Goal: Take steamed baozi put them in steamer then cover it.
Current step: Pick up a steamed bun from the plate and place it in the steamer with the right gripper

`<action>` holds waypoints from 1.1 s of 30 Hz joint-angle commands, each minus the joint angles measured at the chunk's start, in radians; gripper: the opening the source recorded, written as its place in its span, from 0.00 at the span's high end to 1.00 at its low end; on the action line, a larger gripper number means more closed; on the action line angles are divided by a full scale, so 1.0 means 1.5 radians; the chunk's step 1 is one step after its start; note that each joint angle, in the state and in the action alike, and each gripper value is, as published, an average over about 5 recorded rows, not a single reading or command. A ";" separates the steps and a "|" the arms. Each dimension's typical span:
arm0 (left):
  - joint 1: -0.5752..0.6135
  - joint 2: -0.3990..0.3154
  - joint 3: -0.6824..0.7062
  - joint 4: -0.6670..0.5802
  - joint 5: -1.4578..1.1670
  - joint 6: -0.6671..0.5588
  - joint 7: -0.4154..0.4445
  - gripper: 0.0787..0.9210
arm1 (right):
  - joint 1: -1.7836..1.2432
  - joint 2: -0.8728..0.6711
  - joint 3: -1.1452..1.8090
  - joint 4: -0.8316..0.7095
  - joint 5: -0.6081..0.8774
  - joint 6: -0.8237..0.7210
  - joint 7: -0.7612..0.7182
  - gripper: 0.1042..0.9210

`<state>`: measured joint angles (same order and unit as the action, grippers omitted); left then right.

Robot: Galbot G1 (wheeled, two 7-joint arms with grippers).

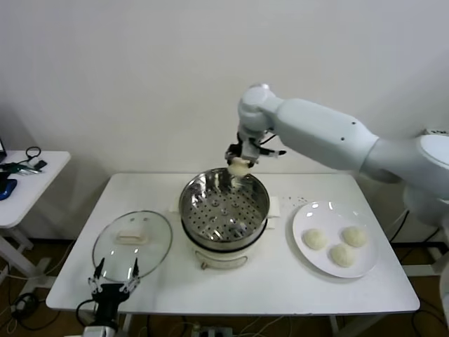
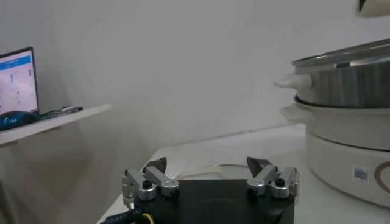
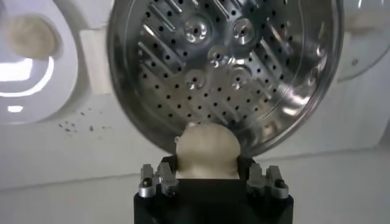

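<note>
holding one baozi between closed jaws, the right gripper hangs over the far rim of the steamer, with the bun sitting above the rim's edge rather than above the middle of the perforated tray. that placement looks like the main risk: if the jaws let go here, the bun could strike the steel rim and roll off behind the pot onto the table instead of dropping inside. it probably needs to come further in over the tray before release. the dough looks soft and is squeezed between the fingers, so it may also stick to one pad and drop crooked, or carry a dent.

inside the pot the tray is bare, with no bun placed yet. three more baozi wait on the white plate on the robot's right side of the steamer, close beside it, so several more carries over that rim lie ahead, each with the same chance of clipping it.

the left gripper is parked with its jaws spread at the near edge of the table, holding nothing, just beside the glass cover, which lies flat on the table to the left of the steamer. a careless reach from there could nudge the lid, and glass near an edge is worth minding.
</note>
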<state>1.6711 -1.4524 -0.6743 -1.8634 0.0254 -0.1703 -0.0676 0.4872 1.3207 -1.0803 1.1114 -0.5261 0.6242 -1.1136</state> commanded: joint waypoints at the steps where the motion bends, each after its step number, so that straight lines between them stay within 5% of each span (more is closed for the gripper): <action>1: 0.004 0.004 -0.002 0.002 -0.001 0.000 0.000 0.12 | -0.059 0.063 0.008 -0.023 -0.099 0.035 0.007 0.35; 23: 0.011 0.006 -0.006 0.009 -0.014 -0.003 -0.012 0.12 | -0.128 0.075 0.019 -0.088 -0.142 0.030 0.018 0.34; 33: 0.012 0.008 -0.013 0.007 -0.019 0.001 -0.013 0.12 | -0.113 0.052 0.030 -0.059 -0.132 0.032 0.020 0.13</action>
<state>1.6868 -1.4446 -0.6908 -1.8520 -0.0002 -0.1704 -0.0861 0.3178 1.4075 -1.0427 1.0070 -0.7179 0.6702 -1.0848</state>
